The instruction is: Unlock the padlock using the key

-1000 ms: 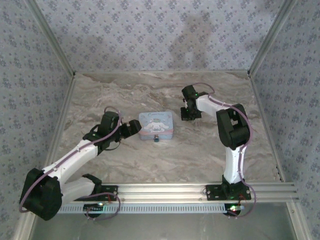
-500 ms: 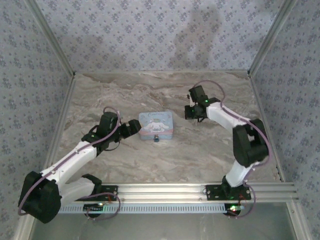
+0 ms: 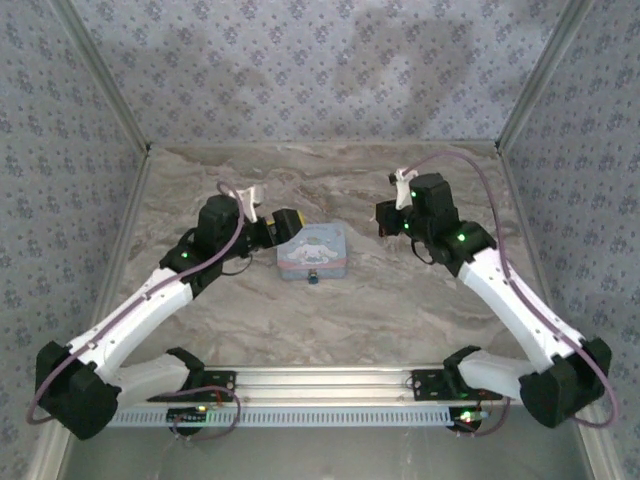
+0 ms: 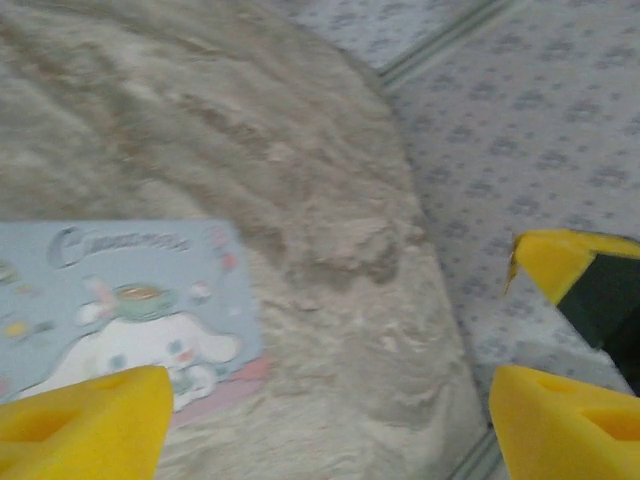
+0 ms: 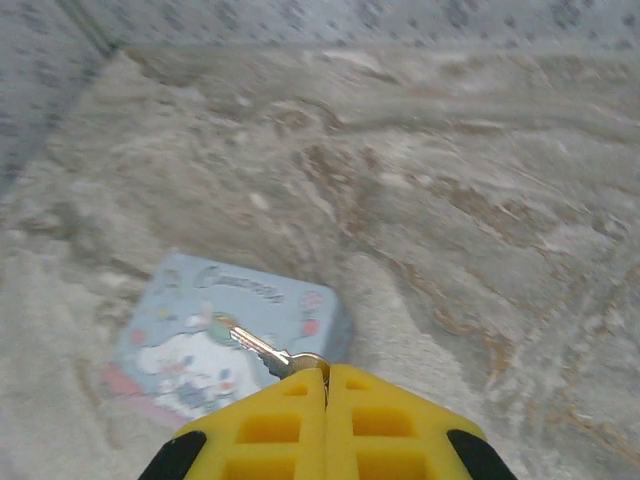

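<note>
The pale blue cartoon tin box [image 3: 313, 248] lies mid-table, and the tiny dark padlock [image 3: 314, 279] hangs at its near edge. My left gripper [image 3: 283, 225] hovers at the tin's far left corner. In its wrist view the left gripper [image 4: 330, 430] is open, with the tin box [image 4: 120, 300] just past its left finger and bare table between the fingers. My right gripper [image 3: 386, 215] is to the right of the tin. In the right wrist view my right gripper [image 5: 326, 385] is shut on a silver key [image 5: 262, 348], whose blade points toward the tin box [image 5: 200, 345]. The padlock is hidden in both wrist views.
The marble-patterned table [image 3: 330, 185] is closed in by patterned walls at the back [image 3: 320, 70] and on both sides. An aluminium rail [image 3: 330, 380] runs along the near edge by the arm bases.
My left gripper has risen from the tin's left side toward its far left corner. The right arm has swung its elbow out to the right, its gripper staying right of the tin with the key.
</note>
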Available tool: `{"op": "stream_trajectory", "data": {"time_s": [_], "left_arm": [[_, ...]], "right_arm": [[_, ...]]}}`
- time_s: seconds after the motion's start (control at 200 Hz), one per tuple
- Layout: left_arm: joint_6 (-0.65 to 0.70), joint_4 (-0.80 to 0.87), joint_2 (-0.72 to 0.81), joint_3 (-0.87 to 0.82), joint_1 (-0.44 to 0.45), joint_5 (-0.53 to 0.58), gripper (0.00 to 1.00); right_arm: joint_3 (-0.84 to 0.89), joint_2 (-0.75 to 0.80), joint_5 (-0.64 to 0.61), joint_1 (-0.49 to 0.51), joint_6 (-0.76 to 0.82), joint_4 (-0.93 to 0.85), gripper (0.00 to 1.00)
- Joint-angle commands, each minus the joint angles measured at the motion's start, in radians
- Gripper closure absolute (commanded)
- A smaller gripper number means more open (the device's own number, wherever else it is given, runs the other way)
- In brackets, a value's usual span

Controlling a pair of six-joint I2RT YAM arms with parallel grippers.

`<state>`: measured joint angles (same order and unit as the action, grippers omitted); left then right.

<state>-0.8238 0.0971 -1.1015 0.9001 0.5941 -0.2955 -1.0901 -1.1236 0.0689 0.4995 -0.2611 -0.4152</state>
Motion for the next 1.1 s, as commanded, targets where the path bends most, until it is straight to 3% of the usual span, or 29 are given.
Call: {"op": "stream_trajectory", "data": {"time_s": [0.0, 0.405, 1.099], "left_arm": [[-0.004, -0.069, -0.039, 0.065, 0.038, -0.055, 0.22], [-0.054, -0.176, -0.188, 0.221, 0.174, -0.067, 0.34], [-0.079, -0.206, -0.259, 0.265, 0.231, -0.099, 0.64]], "right_arm": [[0.021, 0.068, 0.015, 0.049, -0.016, -0.009, 1.00], [0.036, 0.131, -0.073, 0.222, -0.036, 0.013, 1.00], [0.040, 0.159, -0.096, 0.228, -0.063, 0.056, 1.00]]}}
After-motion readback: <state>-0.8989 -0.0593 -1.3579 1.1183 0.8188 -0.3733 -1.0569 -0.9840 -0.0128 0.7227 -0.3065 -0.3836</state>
